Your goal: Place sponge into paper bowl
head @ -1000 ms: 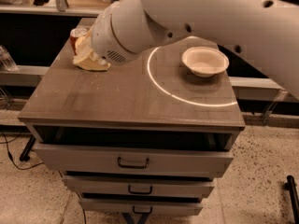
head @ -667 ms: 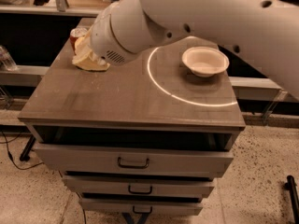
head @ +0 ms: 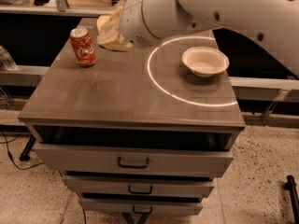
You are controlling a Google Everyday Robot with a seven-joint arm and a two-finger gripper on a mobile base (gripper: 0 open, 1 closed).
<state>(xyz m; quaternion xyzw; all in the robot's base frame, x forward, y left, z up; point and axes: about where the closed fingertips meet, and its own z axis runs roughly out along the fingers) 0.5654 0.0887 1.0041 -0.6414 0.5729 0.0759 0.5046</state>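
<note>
Swung to the right and back since a second ago, the white robot arm (head: pixel 196 8) no longer covers the red soda can (head: pixel 83 46), which now shows in full. The gripper (head: pixel 110 29) has travelled with the arm and now sits at the far edge of the cabinet top, behind and to the right of the can. The pale yellow foam sponge (head: pixel 114 43) has shifted with it. The claw is pinched on that sponge, and their like colours run together, so the line between them is hard to trace. The sponge hangs high over the wood at the back, with a dark shadow under it, well apart from the bowl.

The small round off-white paper bowl (head: pixel 205 61) stands upright at the right rear of the grey-brown wooden cabinet top (head: pixel 117 92), where it stood before, with nothing in it. A thin bright ring of light (head: pixel 161 85) lies on the wood around the bowl, and its left arc runs between the bowl and the sponge.

The can stands upright at the left rear. It bears white script on red, too blurred to read.

Below the top, three grey drawers each carry a dark metal handle (head: pixel 133 163), and the uppermost drawer stands slightly pulled out.
</note>
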